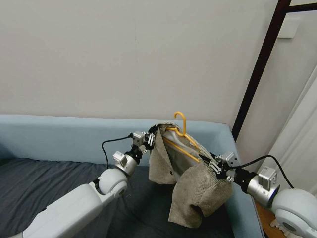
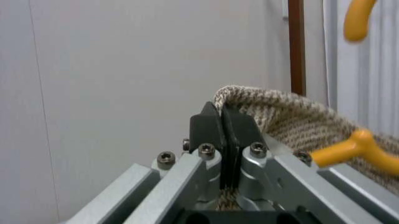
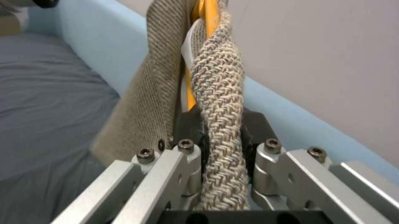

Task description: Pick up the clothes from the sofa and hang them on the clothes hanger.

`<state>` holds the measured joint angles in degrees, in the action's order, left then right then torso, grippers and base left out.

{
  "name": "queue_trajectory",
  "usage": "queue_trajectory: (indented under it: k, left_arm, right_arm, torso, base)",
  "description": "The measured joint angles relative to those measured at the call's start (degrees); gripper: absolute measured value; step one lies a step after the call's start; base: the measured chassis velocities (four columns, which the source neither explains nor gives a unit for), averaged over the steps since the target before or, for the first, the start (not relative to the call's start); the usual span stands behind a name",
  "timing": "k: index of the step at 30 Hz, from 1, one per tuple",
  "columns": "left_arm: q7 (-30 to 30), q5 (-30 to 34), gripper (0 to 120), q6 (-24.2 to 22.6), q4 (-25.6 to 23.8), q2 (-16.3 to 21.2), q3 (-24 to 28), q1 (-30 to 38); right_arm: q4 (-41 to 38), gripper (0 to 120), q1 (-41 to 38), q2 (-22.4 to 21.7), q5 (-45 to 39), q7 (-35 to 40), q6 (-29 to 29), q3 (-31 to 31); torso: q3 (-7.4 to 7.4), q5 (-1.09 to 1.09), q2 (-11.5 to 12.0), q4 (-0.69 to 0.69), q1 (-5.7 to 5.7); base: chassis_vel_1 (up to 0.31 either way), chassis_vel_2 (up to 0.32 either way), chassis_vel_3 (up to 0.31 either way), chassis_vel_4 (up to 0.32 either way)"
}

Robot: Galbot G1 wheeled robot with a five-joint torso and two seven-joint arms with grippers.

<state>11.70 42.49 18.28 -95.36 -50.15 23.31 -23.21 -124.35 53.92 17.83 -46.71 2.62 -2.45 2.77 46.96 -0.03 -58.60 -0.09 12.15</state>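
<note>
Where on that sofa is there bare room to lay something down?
The dark seat is bare to the left of the left gripper, bordered behind by the blue backrest. The right end is crowded: that gripper and the right gripper hold the garment on its orange hanger, draped above the seat beside the armrest.

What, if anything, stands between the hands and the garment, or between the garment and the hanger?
Nothing visible does. The left hand and right hand are each shut on the garment, held above the sofa, and the hanger already sits inside it.
</note>
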Motion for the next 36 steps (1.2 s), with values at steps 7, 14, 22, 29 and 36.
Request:
queue_trajectory:
  k: [7,14,22,29,36]
  left_arm:
    - [3.4,-2.8,0,-3.3,2.4,-0.7,1.5,1.2]
    - [3.7,-1.0,0,-3.6,4.0,0.2,3.9,9.8]
    - [1.7,-1.4,0,-1.8,1.2,3.8,6.3,11.0]
    - [1.0,-4.2,0,-0.4,0.3,4.8,5.6,5.3]
    - [0.6,-6.9,0,0.7,-2.0,5.2,4.1,-1.8]
  right_arm:
    - [0.4,10,-0.3,-0.3,0.8,-0.6,0.4,0.0]
    - [0.6,10,0.2,0.5,2.0,-1.1,0.8,-0.6]
    - [0.7,10,-0.6,0.4,-1.4,-0.7,0.1,-0.4]
    - [1.0,10,-1.0,0.2,-3.1,-1.6,0.8,0.1]
    - [1.5,10,-1.3,0.2,-5.4,-0.8,0.1,0.1]
  torso:
    - [0.01,-0.05,0.0,0.04,0.00]
    - [0.01,0.00,0.0,0.01,0.00]
    - [0.00,-0.02,0.0,0.03,0.00]
    - [0.00,-0.03,0.0,0.02,0.00]
    - [0.00,-0.02,0.0,0.02,0.00]
  base:
    - [0.000,0.000,0.000,0.000]
    - [0.000,0.000,0.000,0.000]
    - [0.000,0.000,0.000,0.000]
    - [0.000,0.000,0.000,0.000]
    - [0.000,0.000,0.000,0.000]
